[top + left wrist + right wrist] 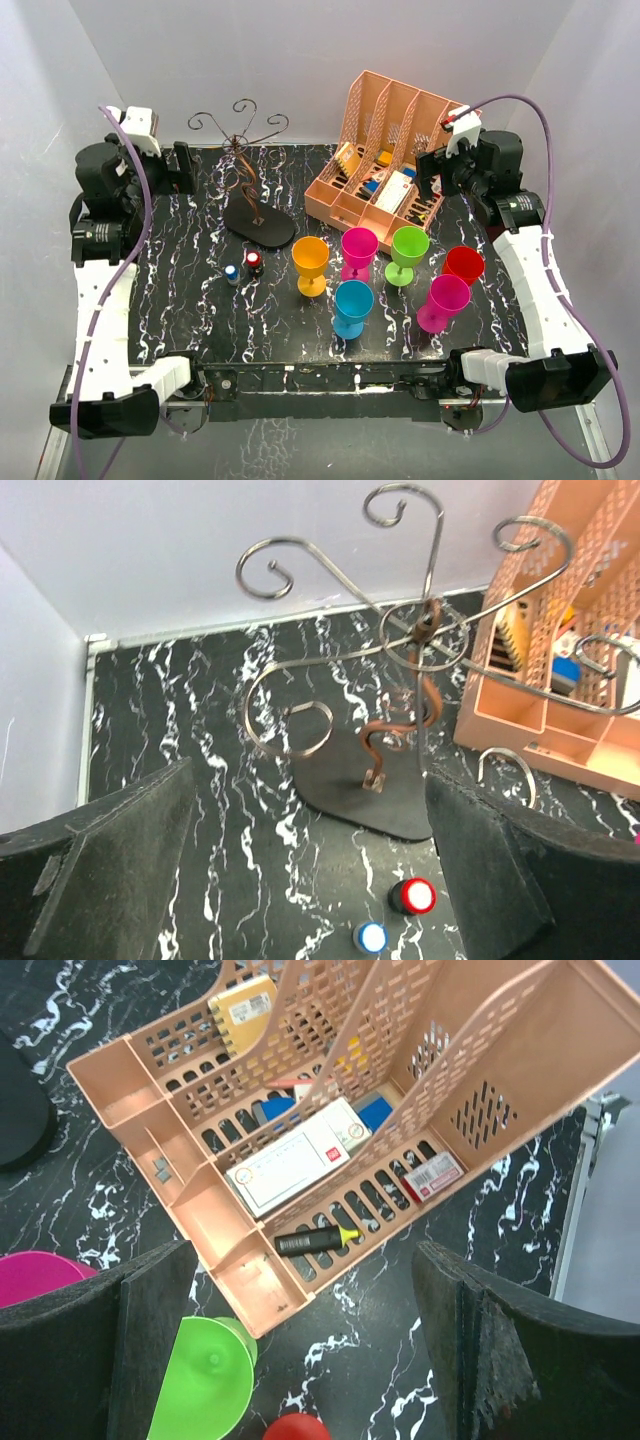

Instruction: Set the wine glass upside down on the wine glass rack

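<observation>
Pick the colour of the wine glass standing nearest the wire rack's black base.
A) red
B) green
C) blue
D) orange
D: in the top view, the orange wine glass stands upright just right of the wine glass rack, closer to its black base than any of the others.
</observation>
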Robot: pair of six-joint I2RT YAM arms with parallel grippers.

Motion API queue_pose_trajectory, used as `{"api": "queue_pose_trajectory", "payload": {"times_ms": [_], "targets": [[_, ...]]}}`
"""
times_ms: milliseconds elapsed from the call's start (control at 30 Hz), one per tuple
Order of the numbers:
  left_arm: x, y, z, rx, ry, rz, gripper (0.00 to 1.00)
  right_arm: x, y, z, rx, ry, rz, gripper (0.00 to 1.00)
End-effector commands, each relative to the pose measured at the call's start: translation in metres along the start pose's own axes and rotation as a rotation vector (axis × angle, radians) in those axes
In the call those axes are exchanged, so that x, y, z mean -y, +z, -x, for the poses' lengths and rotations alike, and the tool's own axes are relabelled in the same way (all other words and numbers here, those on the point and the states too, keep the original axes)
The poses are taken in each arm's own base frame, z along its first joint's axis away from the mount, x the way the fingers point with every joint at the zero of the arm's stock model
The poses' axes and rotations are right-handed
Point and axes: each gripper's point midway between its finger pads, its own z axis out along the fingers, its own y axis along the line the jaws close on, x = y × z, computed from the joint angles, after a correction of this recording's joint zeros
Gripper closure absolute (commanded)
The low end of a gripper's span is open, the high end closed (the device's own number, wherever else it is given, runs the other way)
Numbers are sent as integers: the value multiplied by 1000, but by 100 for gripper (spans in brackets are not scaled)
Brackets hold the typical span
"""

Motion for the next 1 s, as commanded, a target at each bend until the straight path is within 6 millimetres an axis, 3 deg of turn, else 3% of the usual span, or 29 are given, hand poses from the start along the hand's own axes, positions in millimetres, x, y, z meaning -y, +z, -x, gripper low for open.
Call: {"api": "queue_pose_trajectory", "payload": {"times_ms": [0,200,500,700,967], "targets": [[16,0,35,64,23,-111,6,-6,-11,52,146,-83,56,2],[27,14,58,83,18,-194,11,-17,-16,67,181,-108,121,2],[46,44,69,33,38,-279,19,-21,-14,69,187,-119,148,2],[77,80,47,-70,124,-305,23,-22,-12,61,175,-116,150,2],[85,117,25,-136,145,-222,35,-24,-7,50,156,-111,158,2]]}}
